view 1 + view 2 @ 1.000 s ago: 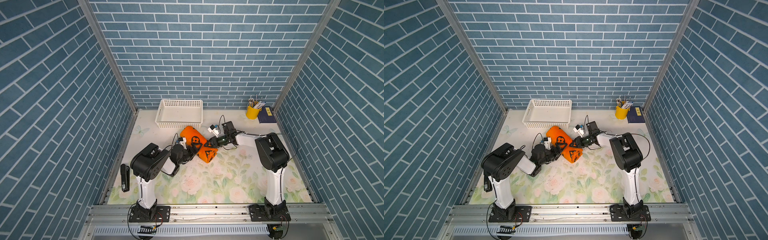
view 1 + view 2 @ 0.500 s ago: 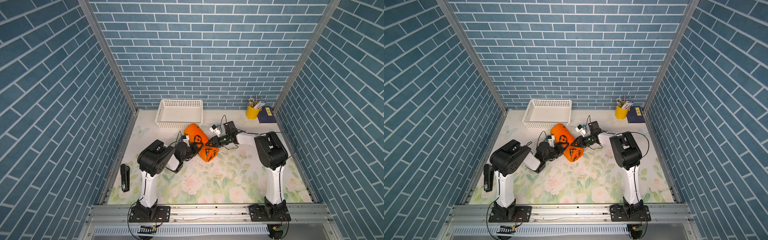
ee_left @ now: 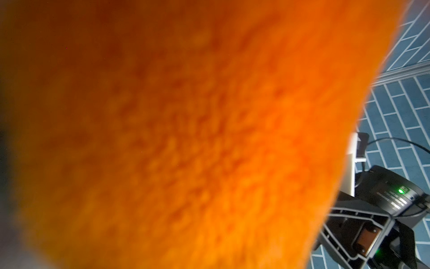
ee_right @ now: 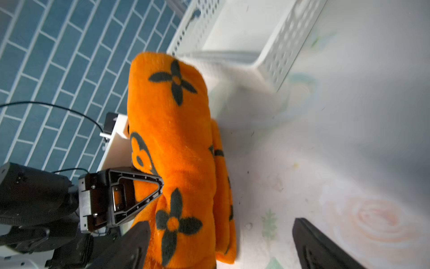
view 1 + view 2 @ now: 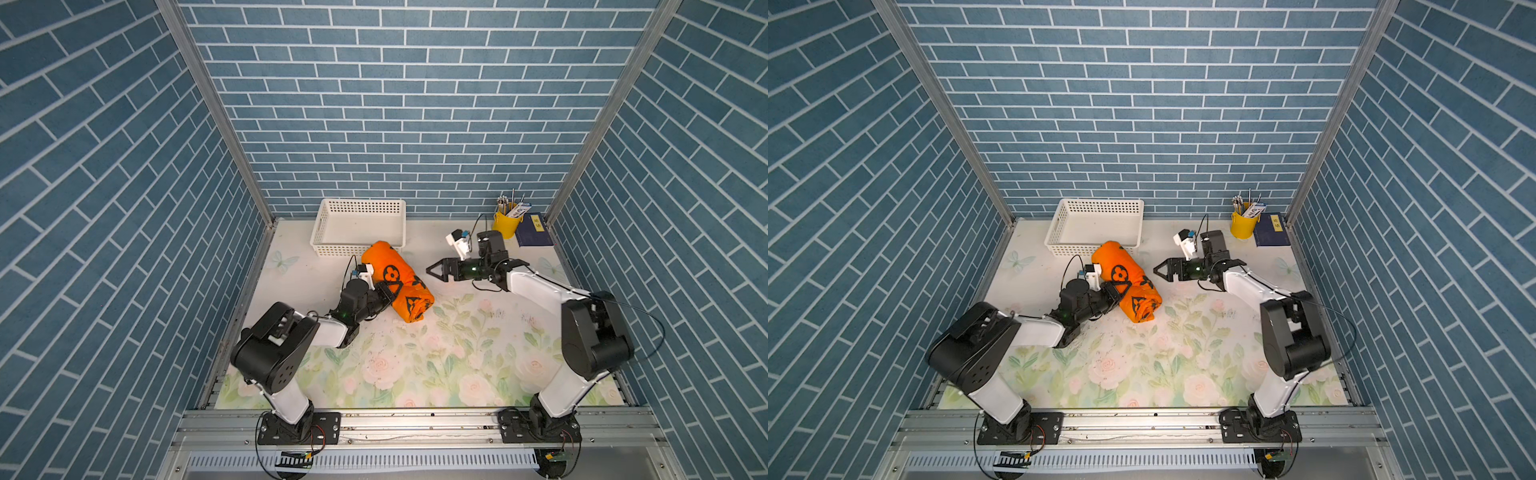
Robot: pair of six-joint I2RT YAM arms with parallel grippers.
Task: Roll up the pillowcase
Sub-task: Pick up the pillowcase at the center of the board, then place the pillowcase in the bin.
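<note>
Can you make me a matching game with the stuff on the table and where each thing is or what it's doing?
Things:
1. pillowcase
2. white basket
3. yellow cup
4. right gripper

States:
A. holds pens, far right corner
B. rolled up, pinched by the left gripper
C. jaws open, touching nothing
D. nothing inside, against the back wall

Pairs: 1-B, 2-D, 3-A, 4-C

Left end effector [image 5: 390,292] grips rolled pillowcase [image 5: 398,279] beside basket [image 5: 358,226].
</note>
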